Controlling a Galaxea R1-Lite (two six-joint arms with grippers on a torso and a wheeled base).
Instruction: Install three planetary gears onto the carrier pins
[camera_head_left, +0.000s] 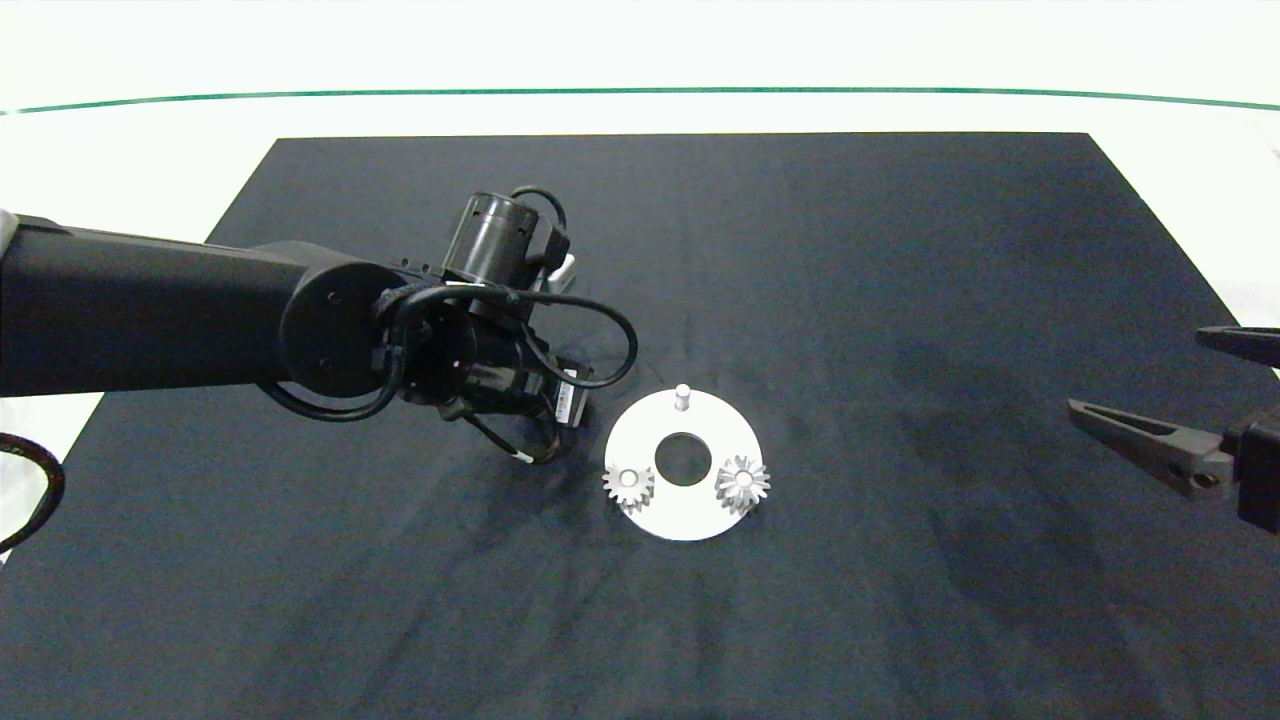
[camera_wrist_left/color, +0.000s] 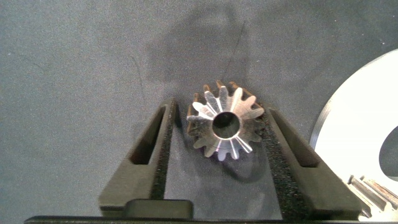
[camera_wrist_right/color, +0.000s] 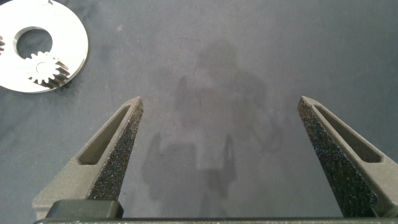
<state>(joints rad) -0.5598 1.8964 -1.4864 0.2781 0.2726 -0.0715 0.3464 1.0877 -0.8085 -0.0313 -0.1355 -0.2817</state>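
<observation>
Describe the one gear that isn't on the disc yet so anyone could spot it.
Find the flat white ring-shaped disc on the dark cloth. Just off its edge, under the left arm, the left hand straddles a small silvery metal toothed gear. Unlike the two mounted gears, it lies on cloth.

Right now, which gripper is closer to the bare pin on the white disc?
Left. The left gripper is beside the disc, around the third gear. The right gripper waits far off. Bare pin.
</observation>
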